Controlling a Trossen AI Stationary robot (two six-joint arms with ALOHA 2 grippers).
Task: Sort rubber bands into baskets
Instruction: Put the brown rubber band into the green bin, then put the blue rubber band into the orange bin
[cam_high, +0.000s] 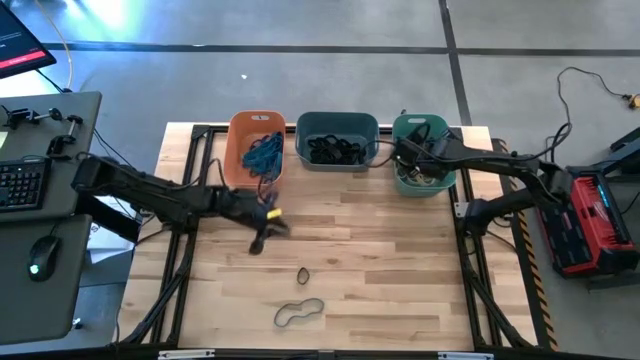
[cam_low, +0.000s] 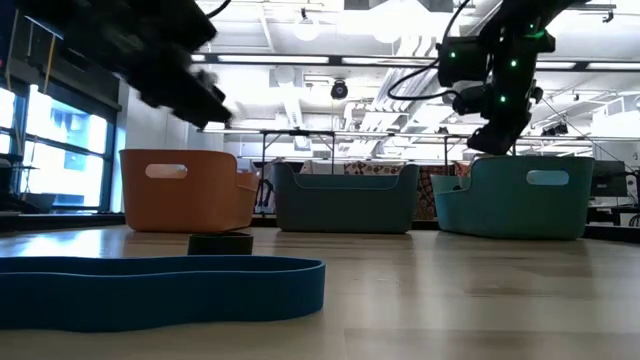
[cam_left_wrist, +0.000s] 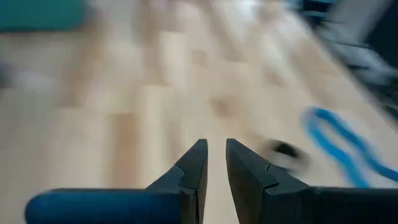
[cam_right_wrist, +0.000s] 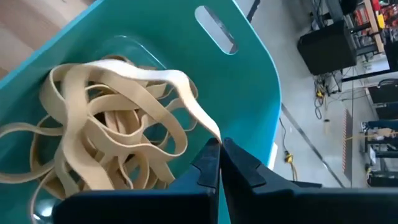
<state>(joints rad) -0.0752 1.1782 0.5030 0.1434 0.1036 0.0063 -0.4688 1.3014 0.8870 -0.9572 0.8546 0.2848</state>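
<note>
Tan band (cam_right_wrist: 186, 99) pinched in closed right gripper (cam_right_wrist: 221, 144) over teal basket (cam_right_wrist: 261, 81); left gripper (cam_left_wrist: 216, 149) slightly parted, empty, above table (cam_high: 400, 270).

A pale wood bench (cam_high: 380, 250) on a black frame stands on a grey floor (cam_high: 300, 90) crossed by dark seams. To one side a grey desk (cam_high: 60, 180) carries a keyboard (cam_high: 20, 185) and mouse (cam_high: 38, 255). A red case (cam_high: 590, 222) lies on the floor opposite. Beyond, windows (cam_low: 60, 150) and bright ceiling lights (cam_low: 330, 60).
</note>
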